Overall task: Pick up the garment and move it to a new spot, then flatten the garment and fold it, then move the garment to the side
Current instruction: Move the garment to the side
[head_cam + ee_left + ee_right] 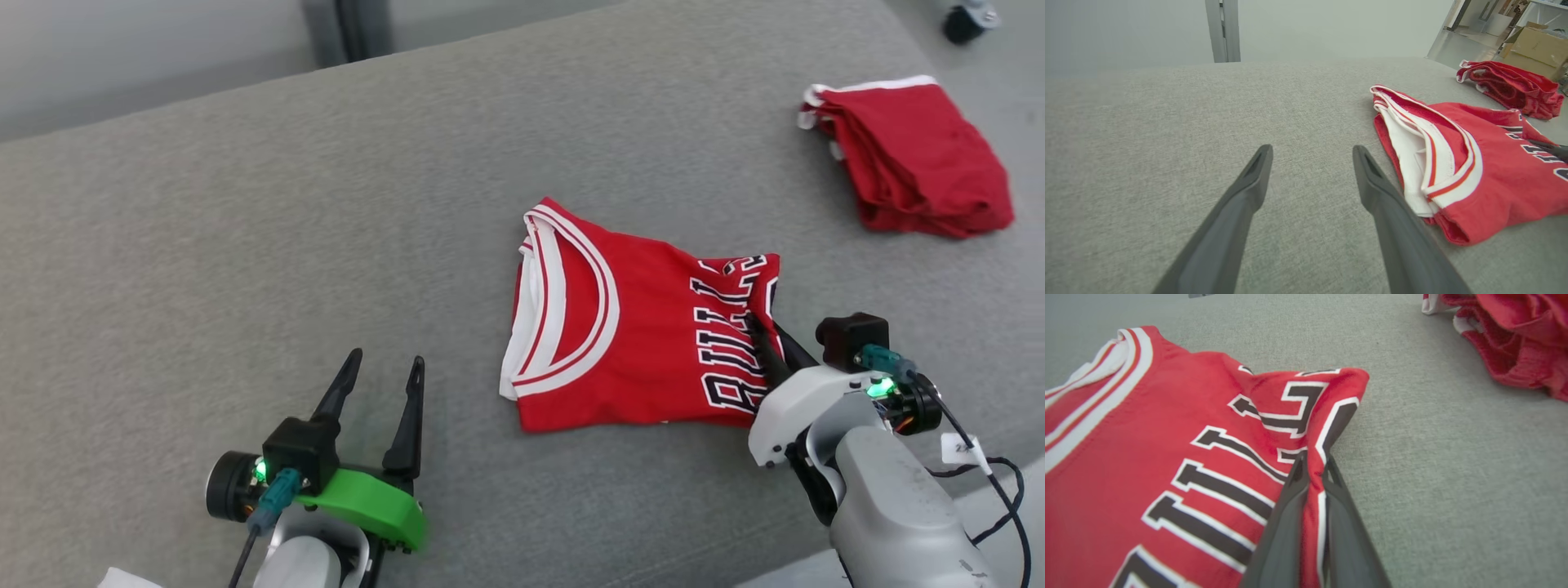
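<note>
We have the right gripper [1312,461] clamped on the jersey [629,327], its two dark fingers pinching a raised ridge of red cloth at the jersey's right edge, just where the black-and-white lettering ends. The jersey lies folded on the grey padded surface [245,245], a little right of the middle and nearer the near edge than the far one. We judge the fold to be done, and we take the pinch on the right-hand edge as the start of the move to the side: from there the cloth can be drawn towards the right edge of the surface, where another folded red garment [914,159] sits near the far right corner (a likely neighbour, though we cannot be sure).

Our left gripper [386,361] is spread wide and holds nothing, near the near edge and left of the jersey, apart from it. We reckon it is kept clear so that it pins no cloth.

The white and red trim bands face the left edge, and the lettering runs from near to far along the right side. The folded shape is close to square; its slightly longer axis seems to run left to right, a little tilted.
</note>
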You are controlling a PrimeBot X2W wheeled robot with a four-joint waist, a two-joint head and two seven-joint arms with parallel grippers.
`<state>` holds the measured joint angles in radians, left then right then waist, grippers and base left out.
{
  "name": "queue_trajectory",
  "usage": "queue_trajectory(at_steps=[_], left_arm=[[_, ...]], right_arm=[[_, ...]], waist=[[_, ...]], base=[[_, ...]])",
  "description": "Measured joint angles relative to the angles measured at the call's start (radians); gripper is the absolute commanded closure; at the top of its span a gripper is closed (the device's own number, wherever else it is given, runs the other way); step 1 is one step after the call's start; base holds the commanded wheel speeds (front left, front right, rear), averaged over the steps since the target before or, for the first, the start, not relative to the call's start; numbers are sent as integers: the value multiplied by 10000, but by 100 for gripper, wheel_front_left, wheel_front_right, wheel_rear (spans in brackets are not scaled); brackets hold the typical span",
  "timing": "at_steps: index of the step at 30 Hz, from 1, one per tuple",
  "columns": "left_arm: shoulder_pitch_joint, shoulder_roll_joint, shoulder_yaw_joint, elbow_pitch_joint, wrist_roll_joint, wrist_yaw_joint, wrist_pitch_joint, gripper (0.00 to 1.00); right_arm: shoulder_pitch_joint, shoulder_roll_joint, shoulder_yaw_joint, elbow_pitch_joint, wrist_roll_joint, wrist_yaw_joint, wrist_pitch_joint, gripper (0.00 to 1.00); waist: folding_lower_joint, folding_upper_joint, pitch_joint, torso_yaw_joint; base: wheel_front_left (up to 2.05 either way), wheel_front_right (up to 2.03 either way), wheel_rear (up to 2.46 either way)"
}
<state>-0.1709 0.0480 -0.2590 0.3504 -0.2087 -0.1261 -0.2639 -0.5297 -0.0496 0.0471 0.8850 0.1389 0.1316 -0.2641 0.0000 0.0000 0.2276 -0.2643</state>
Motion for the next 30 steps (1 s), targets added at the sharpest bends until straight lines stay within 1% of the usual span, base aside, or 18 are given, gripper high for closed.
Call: queue_trajectory(at_steps=[3,7,11,14,16,19,22,26,30], left_arm=[[-27,-6,-123,25,36,-17,0,0],[-208,-2,-679,176,75,-29,0,0],[-401,-13,-1007,382,54,-31,0,0],[-460,29,-1047,447,-31,-31,0,0],[-463,88,-1026,470,-88,-31,0,0],[-466,215,-894,456,-88,-31,0,0],[-464,326,-662,382,-71,-31,0,0],[-453,466,-412,186,109,-31,0,0],[-545,663,-382,96,174,-31,0,0]], right_arm=[[191,2,48,-169,230,0,2,100],[699,-12,-485,-531,234,0,2,100],[1136,-10,-895,-951,128,0,8,100],[1294,-6,-988,-1214,94,0,8,100],[1285,-23,-940,-1344,35,0,8,100],[1029,-19,-587,-1444,-35,0,8,100],[325,-12,-31,-1505,-153,0,50,100],[-1132,-59,566,-1733,-364,0,372,100],[-2860,-433,700,-1914,-562,0,897,100]], waist=[[0,0,-47,-776],[0,0,-64,-1703],[0,0,-28,-2368],[0,0,46,-2673],[0,0,145,-2768],[0,0,341,-2818],[0,0,557,-2819],[0,0,896,-2785],[0,0,1289,-2600]], base=[[0,0,0],[0,0,0],[0,0,0],[0,0,0],[0,0,0],[0,0,0],[0,0,0],[0,0,0],[0,0,0]])
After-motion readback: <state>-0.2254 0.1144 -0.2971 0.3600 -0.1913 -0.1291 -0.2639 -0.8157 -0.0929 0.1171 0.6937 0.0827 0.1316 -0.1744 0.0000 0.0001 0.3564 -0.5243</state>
